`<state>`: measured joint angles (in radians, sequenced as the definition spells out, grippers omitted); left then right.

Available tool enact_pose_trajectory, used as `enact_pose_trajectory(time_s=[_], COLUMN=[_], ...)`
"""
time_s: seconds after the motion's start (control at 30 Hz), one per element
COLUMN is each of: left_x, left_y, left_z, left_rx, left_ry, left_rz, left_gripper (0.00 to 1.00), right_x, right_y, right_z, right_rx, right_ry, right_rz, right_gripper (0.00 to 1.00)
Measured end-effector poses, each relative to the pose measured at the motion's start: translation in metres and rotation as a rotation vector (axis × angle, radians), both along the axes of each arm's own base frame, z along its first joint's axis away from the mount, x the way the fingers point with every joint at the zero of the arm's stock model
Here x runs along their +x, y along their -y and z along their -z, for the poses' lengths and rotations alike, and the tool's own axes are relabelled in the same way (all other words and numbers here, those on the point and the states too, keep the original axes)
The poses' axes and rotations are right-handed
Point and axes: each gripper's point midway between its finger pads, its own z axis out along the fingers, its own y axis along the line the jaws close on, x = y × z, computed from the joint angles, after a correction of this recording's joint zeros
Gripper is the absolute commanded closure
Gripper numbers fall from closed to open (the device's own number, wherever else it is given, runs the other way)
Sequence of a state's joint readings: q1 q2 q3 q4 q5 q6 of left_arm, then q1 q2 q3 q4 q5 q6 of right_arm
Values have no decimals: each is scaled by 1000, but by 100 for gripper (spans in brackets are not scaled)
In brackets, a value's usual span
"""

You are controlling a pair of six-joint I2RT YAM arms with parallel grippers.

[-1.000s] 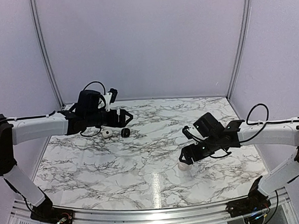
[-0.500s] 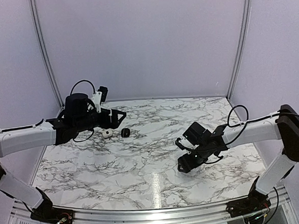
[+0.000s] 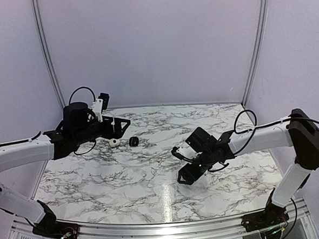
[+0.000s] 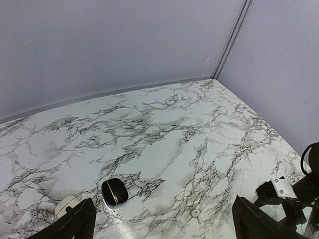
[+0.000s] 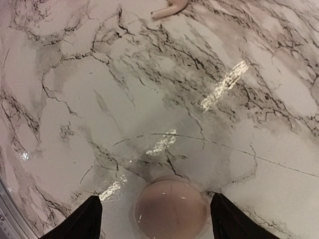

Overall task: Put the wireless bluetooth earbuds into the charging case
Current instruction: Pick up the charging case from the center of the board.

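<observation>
Right gripper [image 5: 155, 197]: fingers spread either side of the round white plastic charging case [image 5: 171, 209].
White stemmed plastic earbud [image 5: 168, 7]: well beyond, on the marble-patterned tabletop [image 5: 75, 99].
Left gripper [image 4: 163, 199]: spread, aloft, empty.
Step, judged: approach. Next: clamp case squarely.

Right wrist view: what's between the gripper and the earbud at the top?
In the right wrist view, a round white case sits between the fingers of the right gripper; beyond it, bare marble up to the earbud.
</observation>
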<state>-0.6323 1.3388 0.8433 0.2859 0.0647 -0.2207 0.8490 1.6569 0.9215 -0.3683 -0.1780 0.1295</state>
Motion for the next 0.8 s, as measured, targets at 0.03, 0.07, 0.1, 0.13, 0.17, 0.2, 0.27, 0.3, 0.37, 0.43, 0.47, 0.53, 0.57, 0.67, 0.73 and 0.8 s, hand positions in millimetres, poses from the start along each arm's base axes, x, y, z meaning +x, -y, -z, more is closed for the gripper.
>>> enact_pose_trajectory(time_s=[0.03, 0.07, 0.1, 0.13, 0.17, 0.2, 0.27, 0.3, 0.37, 0.43, 0.47, 0.53, 0.57, 0.67, 0.73, 0.8], left_x=[-1, -1, -2, -4, -5, -8, -12, -14, -17, -19, -20, -23, -25, -31, -34, -36], left_y=[0, 0, 0, 0, 0, 1, 1, 1, 1, 1, 1, -1, -2, -8, -11, -13], left_z=[0, 1, 1, 2, 3, 4, 6, 7, 11, 11, 11, 7, 5, -6, -12, -16], left_rx=[0, -1, -1, -3, -5, -11, -23, -27, -37, -49, -56, -69, -76, -102, -117, -131], left_ry=[0, 0, 0, 0, 4, 8, 16, 18, 14, 11, 10, 17, 24, 48, 61, 69], left_rz=[1, 4, 6, 13, 21, 31, 46, 52, 60, 64, 65, 65, 65, 57, 54, 49], left_gripper=[1, 1, 1, 1, 1, 1, 1, 1, 1, 1, 1, 1, 1, 1, 1, 1], right_x=[0, 1, 1, 1, 0, 0, -2, -3, -5, -7, -8, -9, -10, -9, -6, -5], right_y=[0, 0, 0, 1, 1, 2, 4, 5, 8, 11, 12, 13, 13, 13, 12, 12], right_z=[-3, -7, -12, -15, -18, -19, -18, -16, -12, -6, -4, 0, 1, 4, 5, 8], right_rx=[4, 11, 17, 22, 26, 27, 23, 18, 9, 0, -5, -9, -10, -15, -21, -34], right_ry=[9, 22, 34, 45, 54, 60, 67, 65, 66, 64, 63, 63, 64, 72, 84, 96], right_rz=[-5, -10, -15, -21, -25, -28, -42, -45, -58, -68, -73, -80, -83, -87, -87, -94], right_gripper=[21, 20, 20, 20, 20, 21, 22, 22, 24, 25, 25, 27, 27, 30, 32, 33])
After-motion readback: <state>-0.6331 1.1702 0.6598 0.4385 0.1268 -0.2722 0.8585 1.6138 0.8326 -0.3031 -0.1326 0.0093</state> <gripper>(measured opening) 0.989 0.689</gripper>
